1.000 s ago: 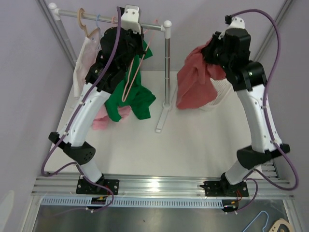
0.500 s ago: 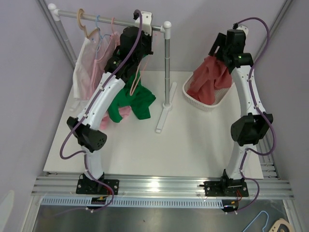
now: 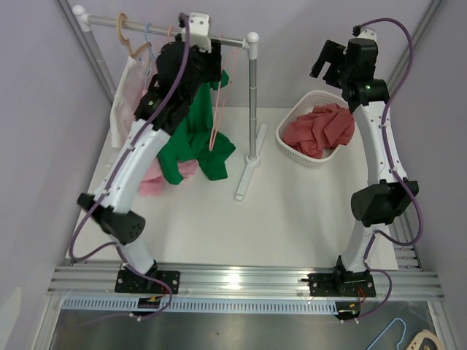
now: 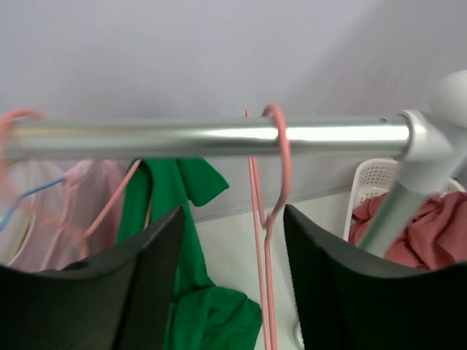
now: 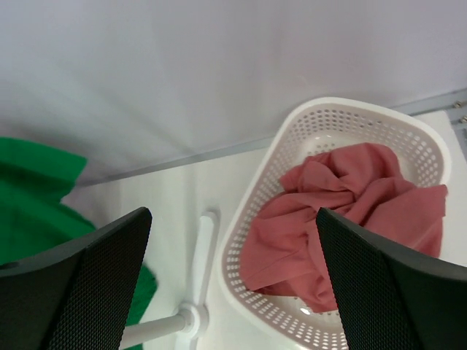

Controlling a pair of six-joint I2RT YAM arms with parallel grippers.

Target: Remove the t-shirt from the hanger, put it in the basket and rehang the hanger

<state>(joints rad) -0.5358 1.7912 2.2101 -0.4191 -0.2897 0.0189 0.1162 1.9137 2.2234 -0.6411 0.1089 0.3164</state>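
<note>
Dropped from the right tool, now wide open above, the red t-shirt lies in the basket; left wrist: left tool parted, empty pink hanger hooked on the rail; a careless retreat could knock it off; right wrist: nothing between the fingers.

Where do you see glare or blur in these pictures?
Left wrist: a bright glare streak runs along the metal rod. Right wrist: even light, with the basket sharp. Top external: a reflection flares on the aluminium frame.
</note>
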